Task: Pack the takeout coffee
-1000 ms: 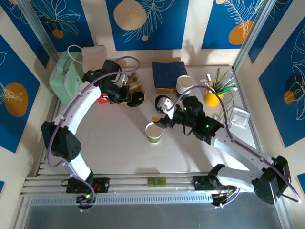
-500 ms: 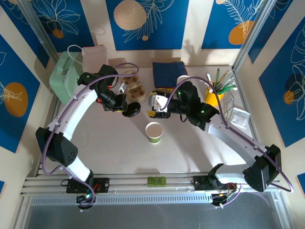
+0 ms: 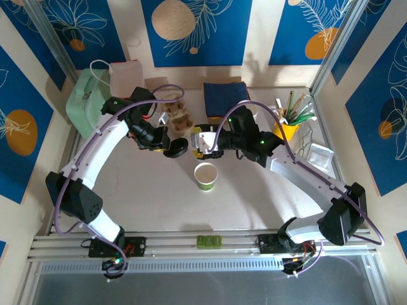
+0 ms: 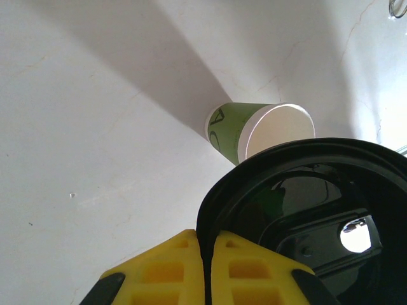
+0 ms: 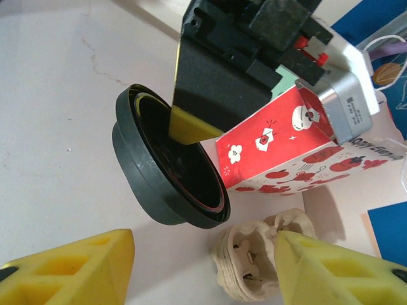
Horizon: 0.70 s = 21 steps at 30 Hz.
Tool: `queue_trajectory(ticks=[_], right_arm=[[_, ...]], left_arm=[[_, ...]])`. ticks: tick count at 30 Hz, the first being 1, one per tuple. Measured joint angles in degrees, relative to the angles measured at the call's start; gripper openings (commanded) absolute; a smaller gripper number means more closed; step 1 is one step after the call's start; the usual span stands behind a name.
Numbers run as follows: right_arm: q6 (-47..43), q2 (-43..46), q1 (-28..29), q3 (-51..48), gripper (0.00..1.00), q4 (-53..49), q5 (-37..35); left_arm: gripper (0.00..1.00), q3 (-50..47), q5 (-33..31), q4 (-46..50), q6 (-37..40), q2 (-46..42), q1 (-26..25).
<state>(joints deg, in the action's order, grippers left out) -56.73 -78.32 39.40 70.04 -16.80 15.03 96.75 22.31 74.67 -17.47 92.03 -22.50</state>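
Observation:
The takeout coffee's paper cup (image 3: 205,176) stands open on the white table, green-walled with a white rim; in the left wrist view the cup (image 4: 254,130) lies beyond the lid. Its black round lid (image 3: 177,148) is off the cup, held on edge above the table. My left gripper (image 3: 168,145) is shut on the lid's rim (image 4: 305,210), yellow pads (image 4: 172,267) pinching it. My right gripper (image 3: 200,143) hangs open just right of the lid (image 5: 159,171), one yellow fingertip (image 5: 70,267) below it, the other beside the beige stack, nothing between them.
A red patterned box (image 5: 280,143) and a stack of beige pulp carriers (image 5: 254,267) sit behind the lid. Farther back are blue napkins (image 3: 224,95), a yellow cup of sticks (image 3: 286,130) and a pale green case (image 3: 86,101).
The right arm has swung left and back from beside the cup to face the lid, its jaws narrowing a little. The left arm shifted the lid toward the front, then held still.

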Motion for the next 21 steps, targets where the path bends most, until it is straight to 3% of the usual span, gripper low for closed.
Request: queue_trajectory(ticks=[18,21], right_arm=[[-2.25,-2.71,1.31,4.57,0.52,-4.66,1.09],[-2.58,-2.71,1.57,4.63,0.48,-5.22,1.09]], left_arm=[[0.08,0.0,1.11,-0.07,-0.04,-0.02,0.0],[0.08,-0.02,1.53,-0.07,-0.04,-0.11,0.0]])
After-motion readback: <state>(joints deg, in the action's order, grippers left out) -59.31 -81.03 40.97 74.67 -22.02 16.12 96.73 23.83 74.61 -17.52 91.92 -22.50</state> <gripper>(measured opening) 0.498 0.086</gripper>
